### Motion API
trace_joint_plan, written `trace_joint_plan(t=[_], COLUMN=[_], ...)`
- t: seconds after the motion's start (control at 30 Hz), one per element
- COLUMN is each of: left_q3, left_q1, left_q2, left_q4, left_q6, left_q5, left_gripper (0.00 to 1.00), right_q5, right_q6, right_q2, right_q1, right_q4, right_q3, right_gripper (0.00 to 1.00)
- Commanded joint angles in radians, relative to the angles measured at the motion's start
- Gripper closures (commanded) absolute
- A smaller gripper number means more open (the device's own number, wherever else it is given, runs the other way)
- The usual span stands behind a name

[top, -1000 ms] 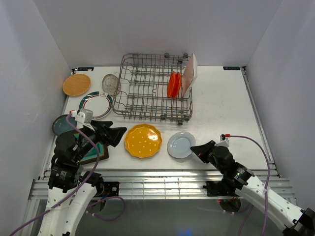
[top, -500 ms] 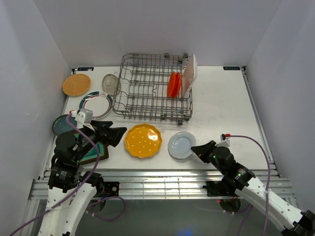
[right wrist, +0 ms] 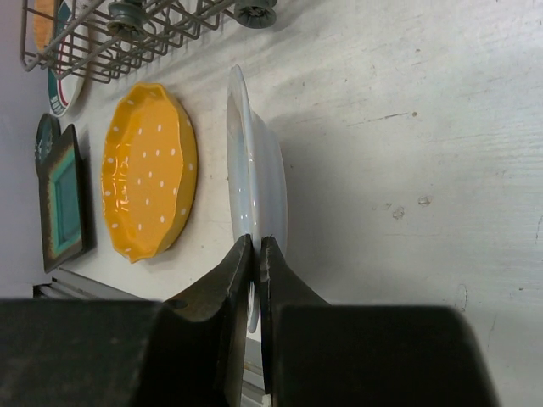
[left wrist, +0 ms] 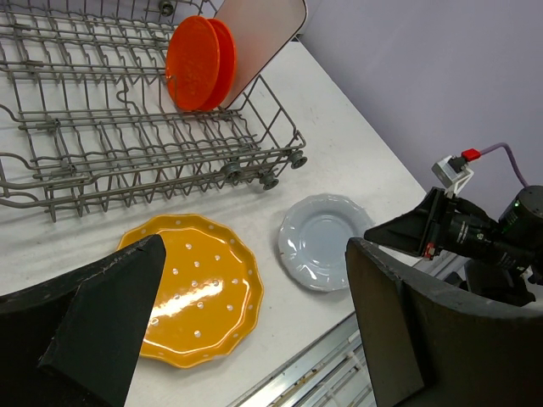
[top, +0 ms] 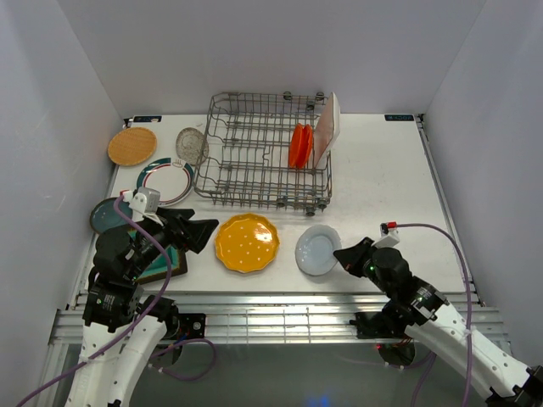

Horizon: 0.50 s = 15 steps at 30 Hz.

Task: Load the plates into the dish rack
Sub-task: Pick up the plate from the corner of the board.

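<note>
Plates (top: 246, 242) dot the white table (top: 382, 170); pale, perhaps lilac, walls (top: 271, 42) enclose it.

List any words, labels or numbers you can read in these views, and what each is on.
Nothing is legible.
far-left blue sticker at the table's back edge: too small to read.
far-right blue sticker, same edge: too small to read.
No lettering shows on the dish rack or the pale grey plate.

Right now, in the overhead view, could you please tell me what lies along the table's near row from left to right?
From the left: square teal plate → yellow scalloped plate → pale grey plate → right gripper, shut on that plate's rim.
</note>
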Motion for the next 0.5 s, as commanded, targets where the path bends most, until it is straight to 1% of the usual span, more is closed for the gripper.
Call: trace_joint_plan(t=[0.0, 0.17, 0.47], left_q3=[-0.004, -0.004, -0.003], left_q1=[-0.003, -0.003, -0.003], left_q2=[0.011, 0.017, 0.014], left_q4=[0.013, 0.013, 0.013], left_q6=[0.006, 0.006, 0.004], left_q5=[0.005, 0.005, 0.004], left_gripper=[0.02, 0.02, 0.02], right_q5=[-0.002, -0.039, -0.044], right_q6=[-0.082, -0.128, -0.183], right_q2=[0.001, 0.015, 0.043], right_q1=[-0.001, -0.001, -0.001], right_q4=[0.039, 0.050, 0.033], right_q3=[0.116, 0.167, 0.276], right_gripper=[0.92, 0.92, 0.92])
